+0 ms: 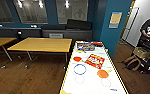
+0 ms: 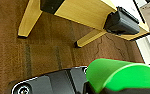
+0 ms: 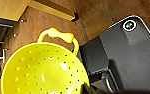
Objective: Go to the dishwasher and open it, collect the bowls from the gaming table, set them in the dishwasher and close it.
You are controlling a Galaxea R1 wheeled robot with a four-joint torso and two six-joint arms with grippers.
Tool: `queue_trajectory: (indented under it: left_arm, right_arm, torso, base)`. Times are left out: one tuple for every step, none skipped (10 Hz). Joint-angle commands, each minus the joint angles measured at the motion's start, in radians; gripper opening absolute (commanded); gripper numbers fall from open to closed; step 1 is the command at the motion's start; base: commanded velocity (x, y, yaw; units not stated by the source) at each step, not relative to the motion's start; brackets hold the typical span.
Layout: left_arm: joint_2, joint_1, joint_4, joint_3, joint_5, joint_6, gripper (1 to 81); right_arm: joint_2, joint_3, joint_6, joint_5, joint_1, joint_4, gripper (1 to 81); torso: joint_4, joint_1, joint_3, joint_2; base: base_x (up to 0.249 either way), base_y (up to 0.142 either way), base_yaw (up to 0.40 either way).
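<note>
White and long, the gaming tabletop runs straight away from the robot, its long axis pointing ahead, with an orange bowl and a smaller red one lying on it near the game boxes. A green bowl sits close at the left end effector and a yellow perforated bowl at the right. Each end effector is clamped on its bowl.

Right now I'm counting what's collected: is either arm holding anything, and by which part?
The left wrist view shows a green bowl close up, the right a yellow perforated bowl with a loop handle. Both are carried, but the grip points cannot be told.
</note>
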Motion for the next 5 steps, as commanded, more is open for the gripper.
queue_trajectory:
  left_arm:
    - [-0.007, -0.005, 0.032, -0.062, -0.049, 0.006, 1.0]
    - [-0.012, 0.012, 0.049, -0.069, -0.058, 0.006, 1.0]
    - [-0.009, 0.038, 0.054, -0.077, -0.058, 0.008, 1.0]
    - [0.013, 0.066, 0.075, -0.100, -0.060, 0.006, 1.0]
    - [0.048, 0.086, 0.081, -0.141, -0.060, 0.006, 1.0]
  right_arm:
    - [-0.030, -0.024, 0.000, -0.022, 0.029, -0.031, 1.0]
    - [-0.049, -0.021, 0.000, -0.025, 0.030, -0.039, 1.0]
    - [-0.052, -0.030, 0.000, -0.030, 0.029, -0.040, 1.0]
    - [-0.041, -0.044, -0.001, -0.047, 0.034, -0.042, 1.0]
    - [-0.012, -0.076, -0.001, -0.075, 0.040, -0.048, 1.0]
  torso:
    - [0.000, 0.000, 0.000, 0.000]
    - [0.000, 0.000, 0.000, 0.000]
    - [0.000, 0.000, 0.000, 0.000]
    - [0.000, 0.000, 0.000, 0.000]
    - [0.000, 0.000, 0.000, 0.000]
  base:
    - [-0.127, 0.000, 0.000]
    - [-0.128, 0.000, 0.000]
    - [-0.132, 0.000, 0.000]
    - [-0.133, 0.000, 0.000]
    - [-0.134, 0.000, 0.000]
